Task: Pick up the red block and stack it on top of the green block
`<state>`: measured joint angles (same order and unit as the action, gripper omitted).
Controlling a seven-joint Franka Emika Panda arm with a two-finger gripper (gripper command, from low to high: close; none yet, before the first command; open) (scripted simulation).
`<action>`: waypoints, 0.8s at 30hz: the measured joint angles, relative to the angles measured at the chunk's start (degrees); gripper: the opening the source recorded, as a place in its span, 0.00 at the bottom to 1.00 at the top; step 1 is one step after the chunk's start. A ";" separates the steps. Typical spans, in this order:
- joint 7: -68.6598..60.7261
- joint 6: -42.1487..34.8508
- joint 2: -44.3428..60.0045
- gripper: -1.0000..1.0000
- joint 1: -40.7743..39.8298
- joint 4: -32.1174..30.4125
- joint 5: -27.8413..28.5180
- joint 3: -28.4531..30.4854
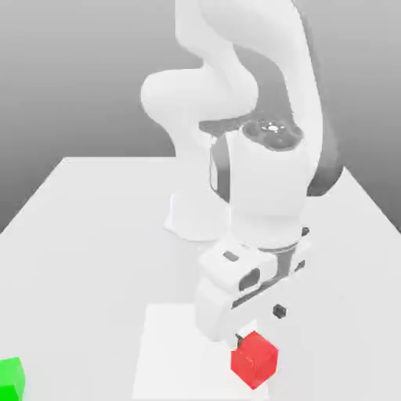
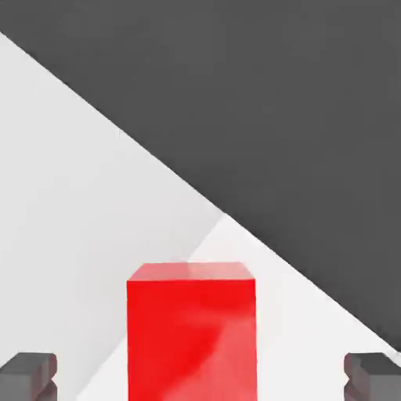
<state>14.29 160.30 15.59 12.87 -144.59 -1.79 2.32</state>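
The red block [image 1: 254, 360] sits on the white table near the front, a little to the exterior view's right of centre. My gripper [image 1: 244, 338] hangs right over it, low and tilted. In the hand view the red block [image 2: 192, 333] lies between my two dark fingertips [image 2: 27, 376], which stand wide apart with clear gaps on both sides, so my gripper [image 2: 200, 377] is open and touches nothing. The green block [image 1: 9, 378] rests at the front corner on the exterior view's left, partly cut by the picture's edge, far from the red one.
The arm's white base [image 1: 196, 219] stands on the table behind the gripper. A brighter square patch [image 1: 180, 352] marks the table under the red block. In the hand view the table's edge [image 2: 235, 215] runs diagonally against dark floor.
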 joint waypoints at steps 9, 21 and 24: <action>-0.29 3.52 4.30 0.00 -0.41 0.60 -0.33 -0.50; 9.58 -11.33 -1.49 0.00 -9.30 8.56 -4.57 10.23; 13.22 -13.75 0.05 0.00 -13.21 12.18 -6.80 14.40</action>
<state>27.51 146.55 15.64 -0.34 -132.41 -8.59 16.72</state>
